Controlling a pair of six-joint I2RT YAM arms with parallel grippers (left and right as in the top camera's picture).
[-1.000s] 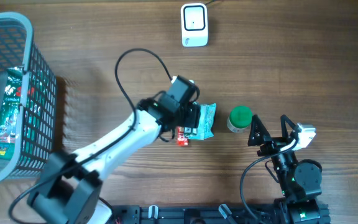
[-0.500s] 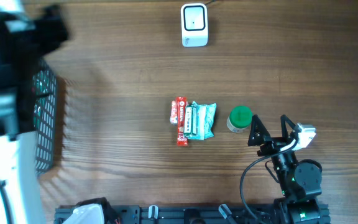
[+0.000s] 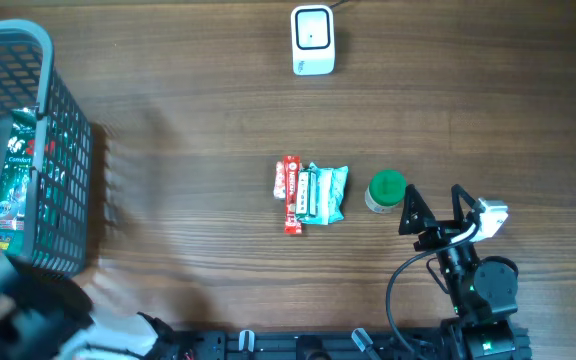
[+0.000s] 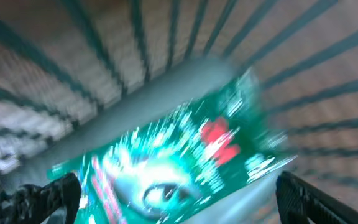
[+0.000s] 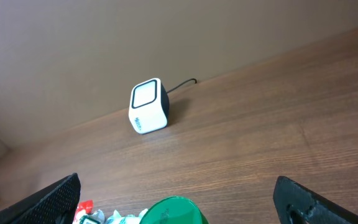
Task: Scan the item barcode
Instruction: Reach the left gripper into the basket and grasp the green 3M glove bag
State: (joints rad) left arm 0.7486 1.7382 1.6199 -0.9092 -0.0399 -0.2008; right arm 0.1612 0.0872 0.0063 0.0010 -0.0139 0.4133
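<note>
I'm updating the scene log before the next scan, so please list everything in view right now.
barcode scanner: one, white, far side of the table, centre
basket: one, grey mesh, left edge of the table
green packet: one, green, lying inside the basket
red packet: one, red, middle of the table
teal packet: one, teal, against the red packet, on the tub's side
green-lidded tub: one, green lid, between the teal packet and the right gripper
table: one, brown wood
left gripper: one, black, open, over the green packet in the basket
right gripper: one, black, open and empty, beside the tub
</note>
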